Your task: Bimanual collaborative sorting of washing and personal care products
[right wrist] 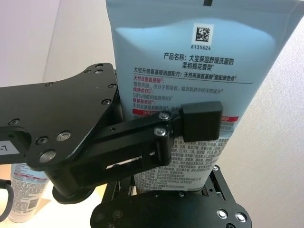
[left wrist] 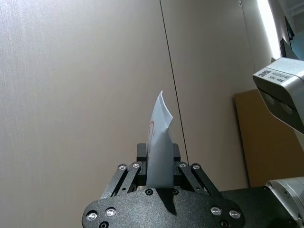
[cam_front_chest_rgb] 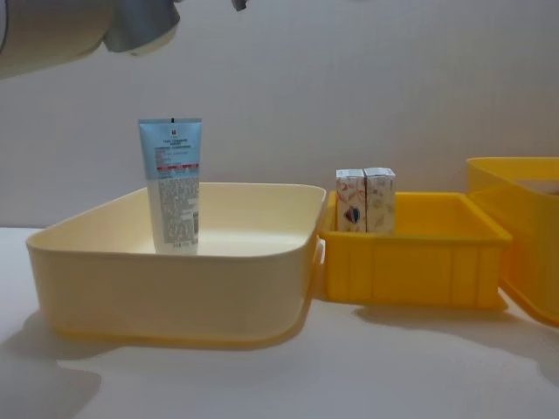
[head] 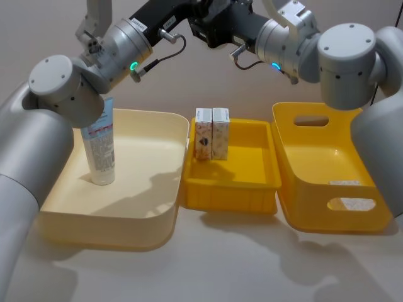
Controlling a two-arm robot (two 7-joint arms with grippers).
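Observation:
A light blue and white squeeze tube (right wrist: pixel 190 71) hangs in the air, crimped end up. My left gripper (left wrist: pixel 159 149) is shut on this tube (left wrist: pixel 160 128), one of its fingers (right wrist: pixel 202 121) lying across the print. The tube's lower end sits in my right gripper (right wrist: pixel 166 192). Both grippers meet high above the bins, left gripper (head: pixel 196 14) against right gripper (head: pixel 208 31). A second tube (head: pixel 101 148) (cam_front_chest_rgb: pixel 175 188) stands upright in the cream bin (head: pixel 145 114). Two small white cartons (head: pixel 211 133) (cam_front_chest_rgb: pixel 365 201) stand side by side in the small yellow bin (head: pixel 233 192).
The cream bin (cam_front_chest_rgb: pixel 175 288) sits at the left, the small yellow bin (cam_front_chest_rgb: pixel 410 279) in the middle and a large yellow bin (head: pixel 315 214) with handle slots at the right. Bare table lies in front of all three.

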